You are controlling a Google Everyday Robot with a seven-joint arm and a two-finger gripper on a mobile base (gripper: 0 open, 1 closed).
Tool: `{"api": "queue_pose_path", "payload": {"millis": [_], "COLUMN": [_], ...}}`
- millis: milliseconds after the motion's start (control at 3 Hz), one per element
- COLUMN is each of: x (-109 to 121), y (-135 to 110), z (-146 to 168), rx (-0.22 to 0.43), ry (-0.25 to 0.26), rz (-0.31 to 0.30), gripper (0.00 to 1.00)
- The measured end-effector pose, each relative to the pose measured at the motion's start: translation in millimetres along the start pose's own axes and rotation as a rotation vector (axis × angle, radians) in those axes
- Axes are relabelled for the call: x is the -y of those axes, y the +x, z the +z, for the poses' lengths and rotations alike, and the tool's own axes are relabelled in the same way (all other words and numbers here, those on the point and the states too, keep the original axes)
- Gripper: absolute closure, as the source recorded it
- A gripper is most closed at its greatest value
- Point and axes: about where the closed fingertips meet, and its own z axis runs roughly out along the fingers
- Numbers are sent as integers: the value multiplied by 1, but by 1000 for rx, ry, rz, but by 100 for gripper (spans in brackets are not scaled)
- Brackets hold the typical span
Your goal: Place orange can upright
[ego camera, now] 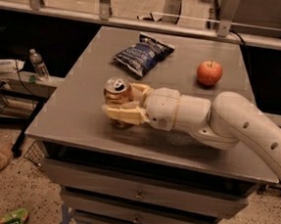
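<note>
Can (pixel 115 93): we see a small orange-gold drink can with pale mottled print and a silver top with a pull tab.
Pose: upright, with the top facing up.
Place: just left of the frame's centre, over the near-left part of the table (pixel 76 120). We cannot tell whether its base rests fully on the surface.
Hold: the gripper (pixel 121 101) comes in from the right and is opening around the can. We see one finger (pixel 123 114) across its near side and the other behind it.
</note>
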Motion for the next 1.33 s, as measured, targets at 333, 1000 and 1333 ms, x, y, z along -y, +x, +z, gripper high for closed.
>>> {"api": "queue_pose_path", "payload": {"millis": [333,1000,1333], "x": [-1,-4,-5], "y": [-1,-2,-3], "z": [2,5,7], "rx": [0,1,1], "ry": [-4,-11,-15], "rz": [-1,-3,-4], "gripper": [59,12,0]}}
